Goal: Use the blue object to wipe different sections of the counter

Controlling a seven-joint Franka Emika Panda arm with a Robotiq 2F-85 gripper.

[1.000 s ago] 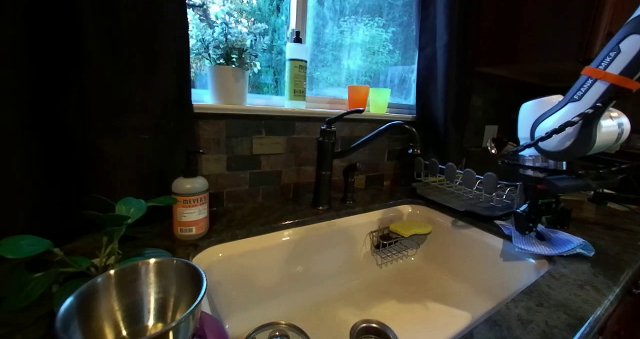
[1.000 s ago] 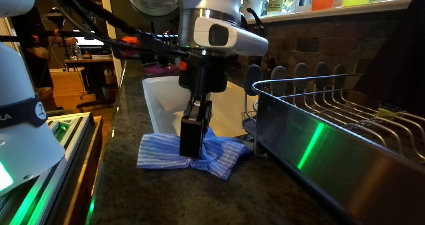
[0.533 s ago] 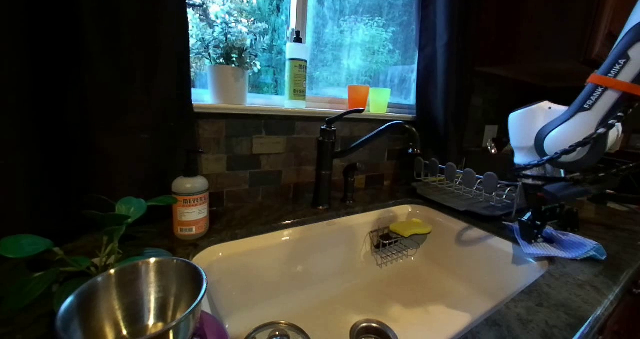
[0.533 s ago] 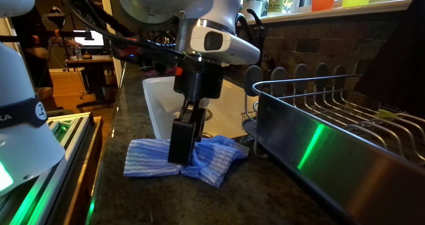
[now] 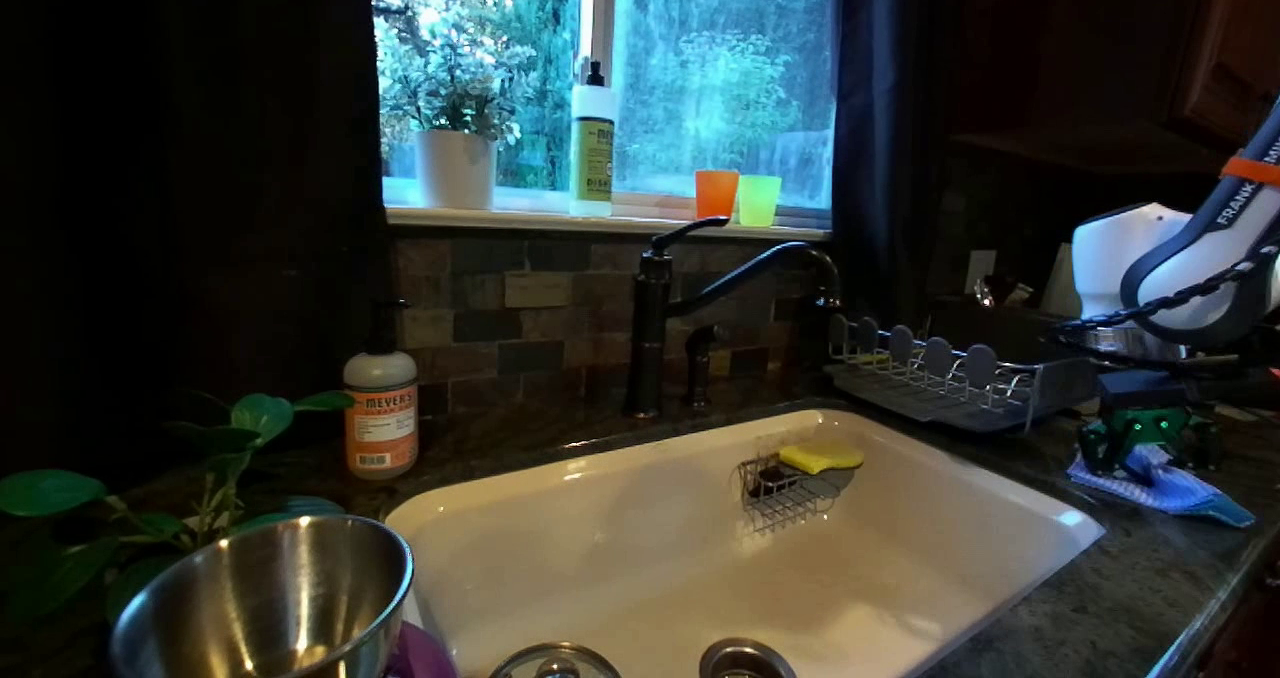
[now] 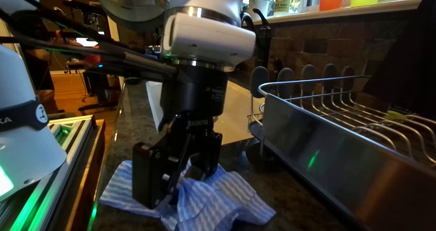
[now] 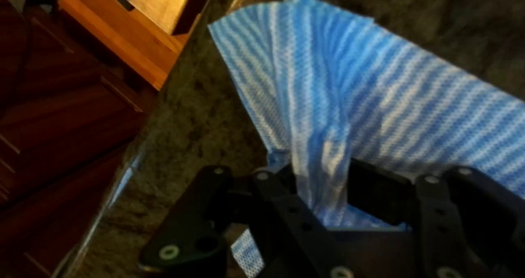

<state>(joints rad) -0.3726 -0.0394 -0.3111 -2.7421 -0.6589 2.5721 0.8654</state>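
A blue and white striped cloth [image 6: 204, 205] lies crumpled on the dark stone counter [image 6: 293, 200], between the sink and the dish rack's side. It also shows in an exterior view [image 5: 1180, 495] and fills much of the wrist view [image 7: 430, 118]. My gripper [image 6: 180, 186] points down at the counter with both fingers around a bunched fold of the cloth. In the wrist view, the gripper [image 7: 320, 183] has that fold pressed between its pads. The cloth's ends spread flat on both sides. The fingertips' contact with the counter is hidden by the cloth.
A metal dish rack [image 6: 306, 132] stands on the counter close beside the cloth. The white sink [image 5: 600, 558] lies beyond it, with a yellow sponge [image 5: 820, 457] and a dark faucet [image 5: 650, 338]. The counter's front edge [image 7: 131, 171] runs near the cloth, above wooden cabinets.
My gripper has dragged the cloth along the counter away from the sink. The wrist has turned, so both fingers now show, and the cloth has twisted with it.
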